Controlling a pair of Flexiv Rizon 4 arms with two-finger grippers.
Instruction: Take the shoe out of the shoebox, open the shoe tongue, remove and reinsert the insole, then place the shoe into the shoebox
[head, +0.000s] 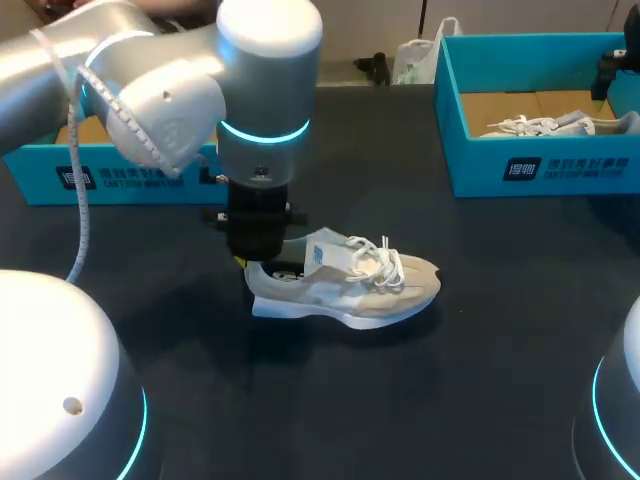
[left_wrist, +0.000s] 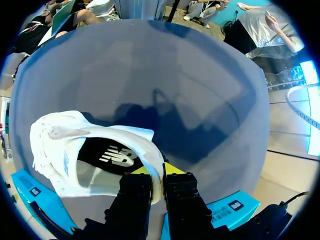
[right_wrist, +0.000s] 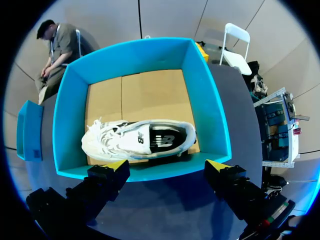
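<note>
Pinching the heel collar of the cream lace-up sneaker (head: 350, 285), the left gripper (left_wrist: 157, 172) holds it above the black table (head: 500, 380), outside the teal cardboard shoebox (head: 545, 165). The right gripper (right_wrist: 167, 166) hangs wide open above that shoebox. Removal appears complete; tongue, insole and return steps remain.

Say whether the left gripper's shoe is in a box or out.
Out: shoe hangs above the dark table, left gripper shut on its heel.
</note>
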